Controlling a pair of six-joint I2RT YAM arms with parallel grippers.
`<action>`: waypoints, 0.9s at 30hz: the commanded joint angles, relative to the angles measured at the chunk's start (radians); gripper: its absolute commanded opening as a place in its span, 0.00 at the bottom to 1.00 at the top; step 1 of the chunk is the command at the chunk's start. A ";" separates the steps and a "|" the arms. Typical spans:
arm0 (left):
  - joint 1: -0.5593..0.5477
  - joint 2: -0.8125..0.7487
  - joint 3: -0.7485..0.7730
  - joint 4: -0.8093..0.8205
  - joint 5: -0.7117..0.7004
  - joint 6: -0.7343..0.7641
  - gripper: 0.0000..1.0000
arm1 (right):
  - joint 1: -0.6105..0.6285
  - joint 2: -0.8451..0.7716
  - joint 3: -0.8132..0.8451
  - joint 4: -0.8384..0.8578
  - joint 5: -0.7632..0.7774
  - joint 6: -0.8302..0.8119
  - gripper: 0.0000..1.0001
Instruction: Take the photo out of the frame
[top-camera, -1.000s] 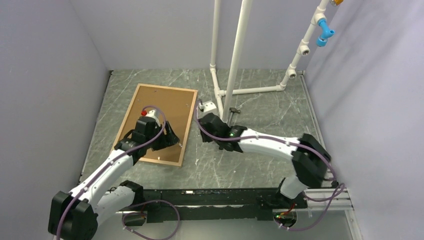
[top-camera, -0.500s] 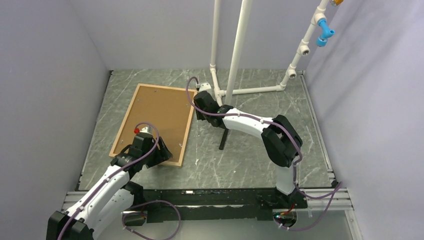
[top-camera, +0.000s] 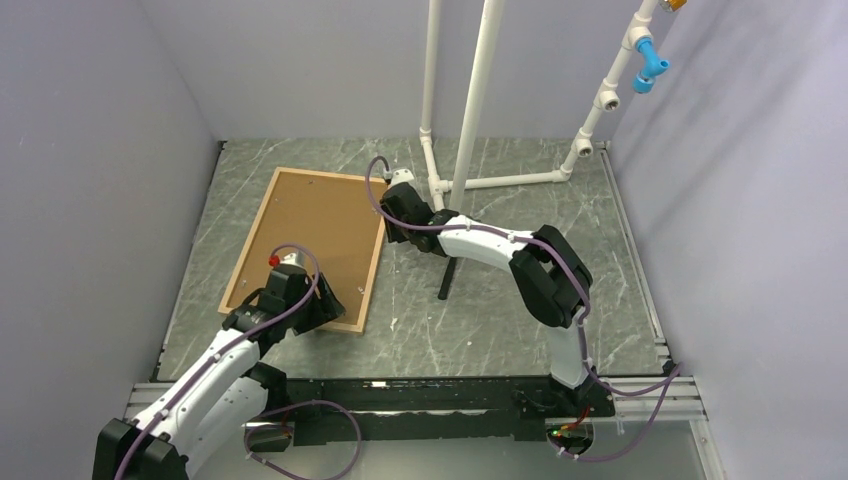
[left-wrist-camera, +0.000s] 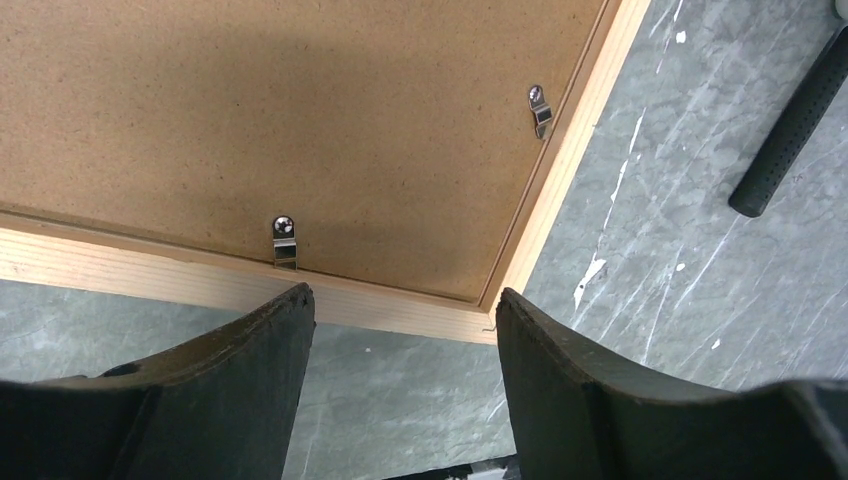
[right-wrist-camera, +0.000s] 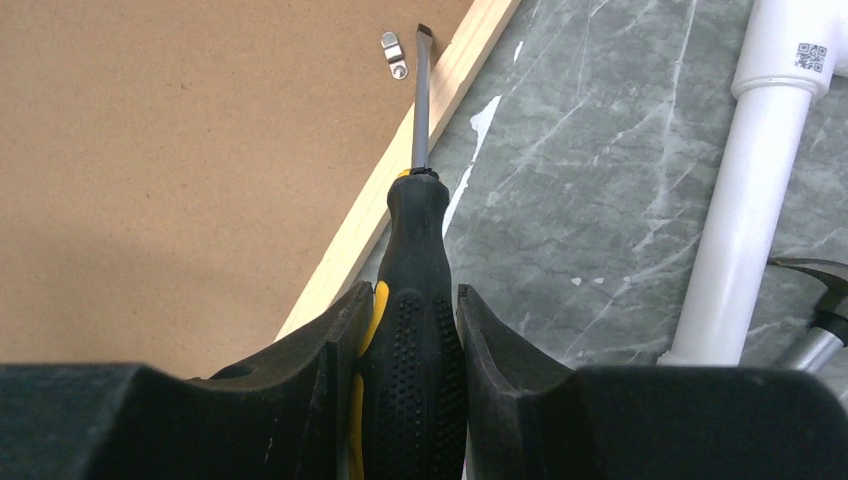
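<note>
The frame (left-wrist-camera: 150, 272) lies back-up on the tabletop (top-camera: 480, 310). The right gripper (right-wrist-camera: 412, 295) clamps a screwdriver (right-wrist-camera: 408, 230), the left gripper (left-wrist-camera: 402, 300) gapes empty, and the white pipe (right-wrist-camera: 760, 150) carries a QR sticker (right-wrist-camera: 810, 57).

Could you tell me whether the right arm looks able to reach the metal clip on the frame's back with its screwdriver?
Probably yes: the right gripper holds the screwdriver, whose tip is right beside the clip, over the frame rail, with nothing between them.
</note>
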 joint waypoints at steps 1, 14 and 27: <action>0.000 -0.025 0.002 -0.017 -0.018 -0.001 0.70 | -0.005 -0.014 0.028 0.034 -0.046 0.016 0.00; 0.000 -0.035 0.016 -0.037 -0.018 0.013 0.70 | -0.004 -0.102 -0.021 0.056 -0.078 0.039 0.00; 0.000 -0.068 0.000 -0.088 -0.081 -0.058 0.72 | -0.001 -0.484 -0.307 0.173 -0.079 0.030 0.00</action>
